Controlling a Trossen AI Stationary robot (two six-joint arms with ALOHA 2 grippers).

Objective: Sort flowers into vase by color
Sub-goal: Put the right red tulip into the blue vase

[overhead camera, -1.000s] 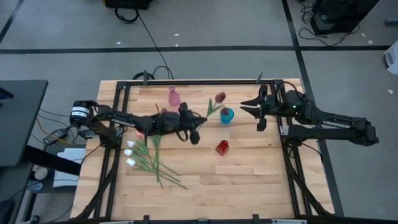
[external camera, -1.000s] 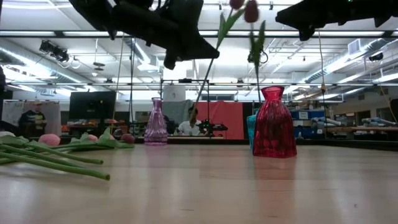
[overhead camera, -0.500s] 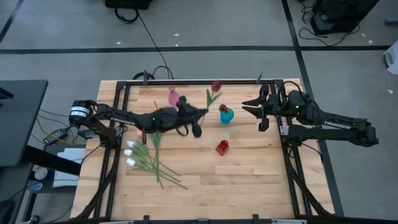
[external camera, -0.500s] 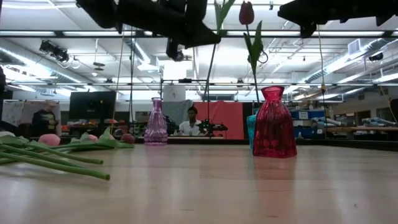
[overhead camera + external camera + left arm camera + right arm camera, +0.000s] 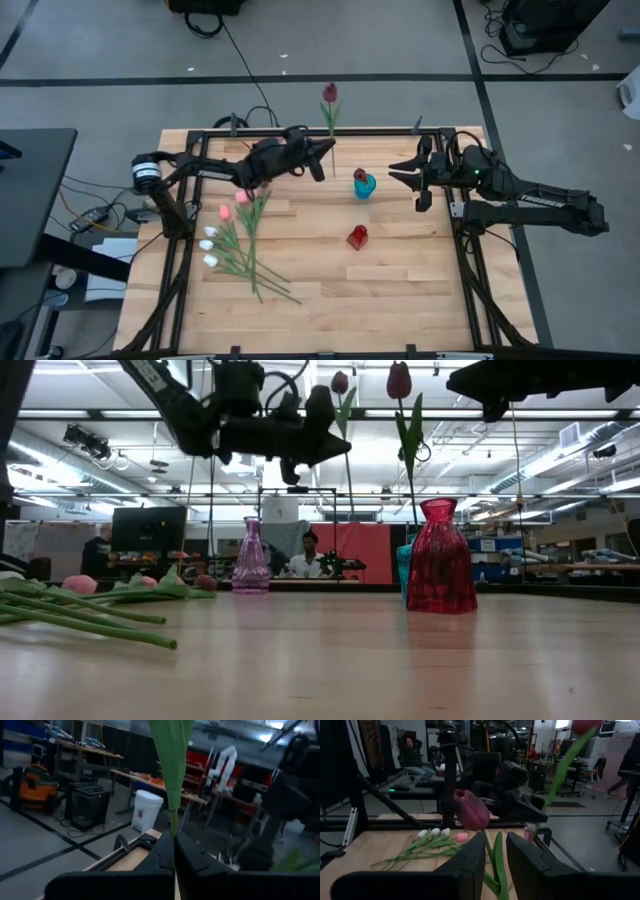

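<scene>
My left gripper (image 5: 320,162) hangs over the table's far edge, shut on a dark red tulip (image 5: 330,93) whose head (image 5: 340,382) stands above the fingers. Another dark red tulip (image 5: 399,380) stands with its stem in the blue vase (image 5: 364,186). The red vase (image 5: 357,237) is empty. The pink vase (image 5: 250,556) shows in the low view; my left arm hides it from above. Pink and white tulips (image 5: 232,238) lie flat in a pile at the table's left. My right gripper (image 5: 408,178) waits open, right of the blue vase. My left gripper pinches the dark red tulip's green stem (image 5: 173,828) between its two fingers, just below a long leaf (image 5: 172,760). The fingers lie across the stem. The flower is lifted clear and stands nearly upright, its head above the gripper.
The three vases stand in the table's far half. A black frame rail (image 5: 380,130) runs along the far edge, close under the held flower. Bare wood (image 5: 400,285) lies in the near right part. People sit in the room beyond (image 5: 309,555).
My left gripper has moved from above the table's middle toward the far edge, staying shut. The dark red tulip went with it and has tipped more upright, its head now past the far rail. The pink vase has gone under the arm.
</scene>
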